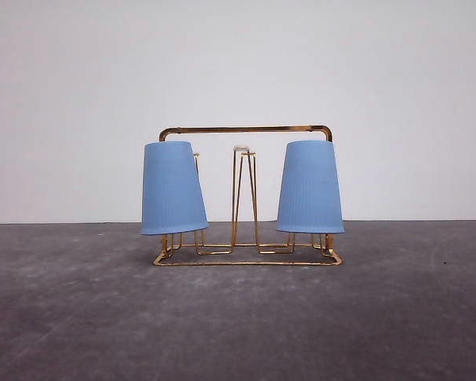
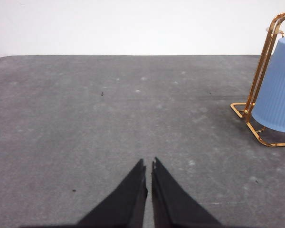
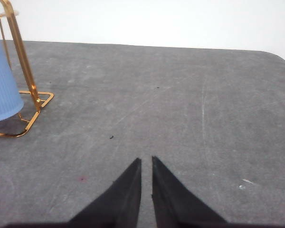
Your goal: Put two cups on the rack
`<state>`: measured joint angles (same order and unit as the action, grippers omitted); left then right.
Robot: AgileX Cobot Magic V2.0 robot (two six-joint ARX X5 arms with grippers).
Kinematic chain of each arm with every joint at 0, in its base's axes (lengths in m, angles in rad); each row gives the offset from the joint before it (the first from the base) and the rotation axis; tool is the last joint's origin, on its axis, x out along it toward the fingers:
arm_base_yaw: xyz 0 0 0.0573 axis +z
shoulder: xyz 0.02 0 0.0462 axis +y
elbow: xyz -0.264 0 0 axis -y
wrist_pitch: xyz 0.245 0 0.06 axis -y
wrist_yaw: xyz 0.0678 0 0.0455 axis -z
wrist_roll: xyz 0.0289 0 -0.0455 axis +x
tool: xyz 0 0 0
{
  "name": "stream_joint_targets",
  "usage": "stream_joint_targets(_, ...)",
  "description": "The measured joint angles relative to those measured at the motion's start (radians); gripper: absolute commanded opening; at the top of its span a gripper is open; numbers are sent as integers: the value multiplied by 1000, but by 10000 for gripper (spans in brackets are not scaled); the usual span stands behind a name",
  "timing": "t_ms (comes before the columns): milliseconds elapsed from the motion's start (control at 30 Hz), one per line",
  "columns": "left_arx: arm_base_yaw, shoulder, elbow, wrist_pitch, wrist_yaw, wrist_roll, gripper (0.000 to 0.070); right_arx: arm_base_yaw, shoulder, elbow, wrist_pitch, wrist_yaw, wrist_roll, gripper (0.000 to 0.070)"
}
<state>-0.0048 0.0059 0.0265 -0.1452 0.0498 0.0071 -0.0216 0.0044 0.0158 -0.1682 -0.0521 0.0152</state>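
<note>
Front view: both cups, left cup (image 1: 172, 188) and right cup (image 1: 310, 187), hang upside down on the rack (image 1: 246, 129) mid-desk (image 1: 238, 317), open desk all round. Left wrist view: left tool (image 2: 148, 167) clenched, empty, rack at the frame's edge. Right wrist view: right tool (image 3: 146, 163) nearly clenched, empty, well apart from the rack

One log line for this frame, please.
cups: left cup, right cup upside down on rack | left gripper shut, empty | right gripper shut, empty
</note>
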Motion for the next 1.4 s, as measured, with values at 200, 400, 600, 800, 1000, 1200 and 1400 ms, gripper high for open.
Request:
stream_joint_targets(200, 0, 0, 0, 0, 0, 0, 0, 0, 0, 0, 0, 0, 0, 39)
stream_joint_targets(400, 0, 0, 0, 0, 0, 0, 0, 0, 0, 0, 0, 0, 0, 39)
stream_joint_targets(600, 0, 0, 0, 0, 0, 0, 0, 0, 0, 0, 0, 0, 0, 39)
stream_joint_targets(800, 0, 0, 0, 0, 0, 0, 0, 0, 0, 0, 0, 0, 0, 39)
stream_joint_targets(1000, 0, 0, 0, 0, 0, 0, 0, 0, 0, 0, 0, 0, 0, 39)
stream_joint_targets(1200, 0, 0, 0, 0, 0, 0, 0, 0, 0, 0, 0, 0, 0, 39)
stream_joint_targets(1400, 0, 0, 0, 0, 0, 0, 0, 0, 0, 0, 0, 0, 0, 39)
